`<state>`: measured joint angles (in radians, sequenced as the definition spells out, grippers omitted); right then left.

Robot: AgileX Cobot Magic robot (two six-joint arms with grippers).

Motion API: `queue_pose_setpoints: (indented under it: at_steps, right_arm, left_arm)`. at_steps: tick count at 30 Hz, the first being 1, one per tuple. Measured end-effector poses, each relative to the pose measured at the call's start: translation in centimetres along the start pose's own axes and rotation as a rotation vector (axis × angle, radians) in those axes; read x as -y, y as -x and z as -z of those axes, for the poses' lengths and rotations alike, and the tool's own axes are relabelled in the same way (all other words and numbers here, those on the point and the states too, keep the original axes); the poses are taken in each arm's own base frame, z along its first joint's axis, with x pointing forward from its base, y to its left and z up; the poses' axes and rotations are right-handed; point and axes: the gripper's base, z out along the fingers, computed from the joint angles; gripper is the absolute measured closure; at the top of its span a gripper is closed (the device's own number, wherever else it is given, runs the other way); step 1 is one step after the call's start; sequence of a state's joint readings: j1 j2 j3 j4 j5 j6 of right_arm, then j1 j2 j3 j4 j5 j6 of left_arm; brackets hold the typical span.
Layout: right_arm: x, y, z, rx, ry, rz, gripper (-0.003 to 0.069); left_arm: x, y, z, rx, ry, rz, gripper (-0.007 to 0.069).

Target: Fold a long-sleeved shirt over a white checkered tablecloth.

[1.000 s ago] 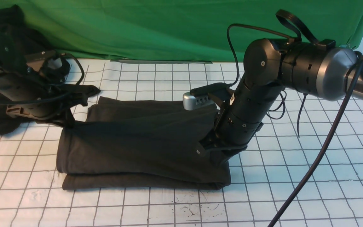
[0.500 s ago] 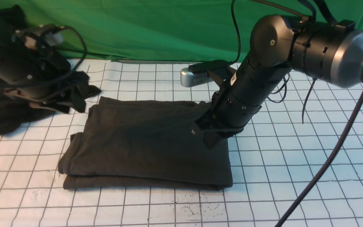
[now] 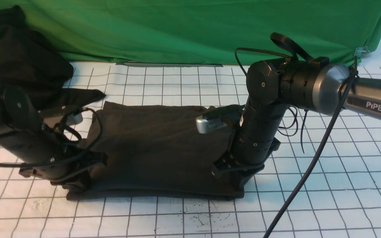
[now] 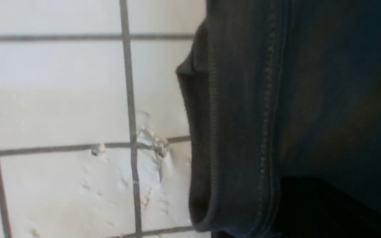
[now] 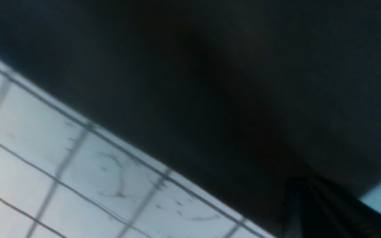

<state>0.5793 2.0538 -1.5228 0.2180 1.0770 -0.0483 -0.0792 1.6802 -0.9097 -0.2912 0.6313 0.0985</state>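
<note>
At the shirt's near corners we see both arms angled down — left gripper (image 3: 78, 183) at eight o'clock, right gripper (image 3: 240, 180) at four — each clamped on the long-sleeved shirt (image 3: 157, 148) lying on the white checkered tablecloth (image 3: 309, 198).

Lab: green backdrop (image 3: 177, 29), gridded tablecloth (image 3: 309, 198)

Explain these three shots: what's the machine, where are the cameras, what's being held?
It is a two-armed robot. One camera looks forward from between the arms; the other two ride on the wrists, so they show close-ups of the shirt and the tablecloth. A dark folded shirt lies on a white checkered tablecloth, with a green backdrop behind and another black garment far left. The left hand is shut at the shirt's near-left corner, the right hand at its near-right corner; each seems to pinch the fabric.
</note>
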Motion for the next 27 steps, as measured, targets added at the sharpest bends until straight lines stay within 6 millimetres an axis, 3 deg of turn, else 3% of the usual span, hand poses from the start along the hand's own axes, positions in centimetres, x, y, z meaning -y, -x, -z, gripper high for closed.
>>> queue_pose_setpoints:
  at_steps: [2, 4, 7, 8, 9, 11, 13, 15, 18, 21, 23, 24, 27]
  right_arm:
    - [0.6, 0.0, 0.3, -0.003, -0.004, -0.017, 0.0655]
    - [1.5, 0.5, 1.8, 0.044, -0.007, -0.036, 0.0655]
    - [2.6, 1.8, 5.1, 0.165, -0.011, -0.062, 0.0655]
    - [3.1, 3.0, 7.7, 0.259, -0.005, -0.075, 0.0655]
    - [3.3, 3.1, 8.0, 0.273, -0.002, -0.081, 0.0655]
    - [3.9, 4.6, 11.2, 0.390, 0.030, -0.080, 0.0655]
    - [4.0, 6.0, 13.0, 0.457, 0.064, -0.053, 0.0651]
    - [4.3, 7.6, 12.8, 0.472, 0.078, -0.036, 0.0636]
    - [4.7, 9.2, 11.1, 0.444, 0.093, -0.028, 0.0592]
    - [5.6, 11.5, 7.5, 0.405, 0.106, -0.031, 0.0461]
    - [5.7, 11.9, 6.7, 0.401, 0.117, -0.035, 0.0428]
    - [5.9, 12.4, 5.4, 0.387, 0.134, -0.041, 0.0392]
    - [5.9, 12.7, 4.9, 0.384, 0.151, -0.044, 0.0379]
  left_arm:
    - [0.0, 0.0, 0.1, -0.009, 0.004, -0.002, 0.0631]
    - [0.2, 0.3, 0.8, -0.015, 0.004, -0.009, 0.0631]
    - [0.5, 1.0, 2.2, 0.021, -0.006, -0.018, 0.0631]
    - [0.8, 1.5, 3.2, 0.060, -0.015, -0.022, 0.0631]
    - [0.9, 1.6, 3.4, 0.066, -0.016, -0.022, 0.0631]
    - [1.4, 2.5, 4.8, 0.130, -0.038, -0.017, 0.0631]
    - [1.8, 3.3, 5.5, 0.169, -0.065, 0.000, 0.0629]
    - [2.0, 3.8, 5.5, 0.179, -0.091, 0.015, 0.0630]
    - [2.1, 4.1, 4.6, 0.158, -0.108, 0.025, 0.0630]
    - [1.8, 4.1, 2.6, 0.093, -0.105, 0.022, 0.0630]
    - [1.8, 4.0, 2.1, 0.071, -0.104, 0.021, 0.0630]
    - [1.6, 4.0, 1.4, 0.049, -0.102, 0.019, 0.0630]
    - [1.6, 4.0, 1.0, 0.042, -0.100, 0.015, 0.0630]
